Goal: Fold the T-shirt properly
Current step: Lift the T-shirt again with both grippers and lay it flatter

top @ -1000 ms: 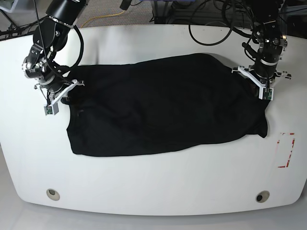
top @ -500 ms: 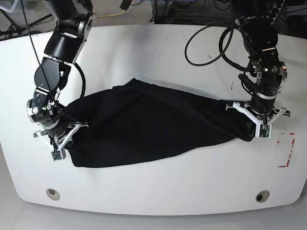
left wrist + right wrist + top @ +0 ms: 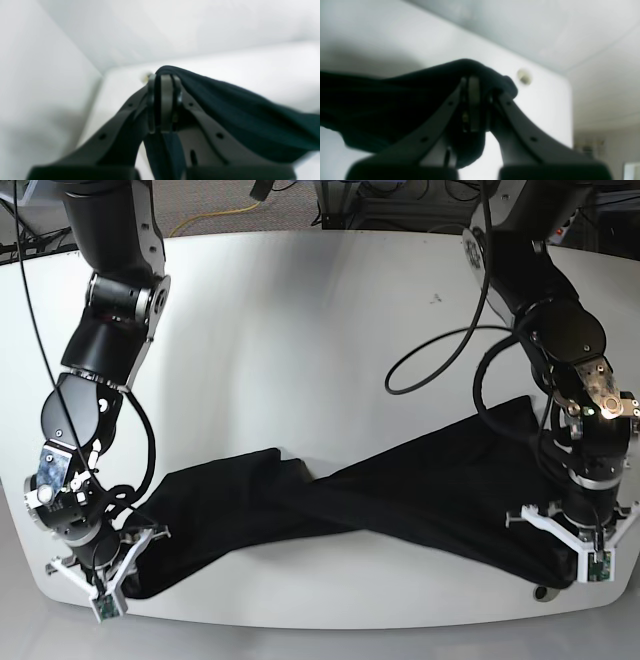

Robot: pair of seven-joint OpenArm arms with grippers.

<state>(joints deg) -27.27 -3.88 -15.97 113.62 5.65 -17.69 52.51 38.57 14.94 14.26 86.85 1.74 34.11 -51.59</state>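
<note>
near the table's (image 3: 300,330) front edge, both grippers pinch the t-shirt (image 3: 400,500).

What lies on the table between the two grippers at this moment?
In the base view, only the T-shirt spans from the right gripper to the left gripper, stretched and twisted along the near table edge, each end pinched.

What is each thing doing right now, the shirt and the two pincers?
T-shirt: stretched and bunched between both arms near the table's front edge, not folded flat.
Left pincer: shut on the T-shirt, cloth pinched between its fingers.
Right pincer: shut on the T-shirt, cloth draped over its tips.
Table: white, bare behind the shirt.
</note>
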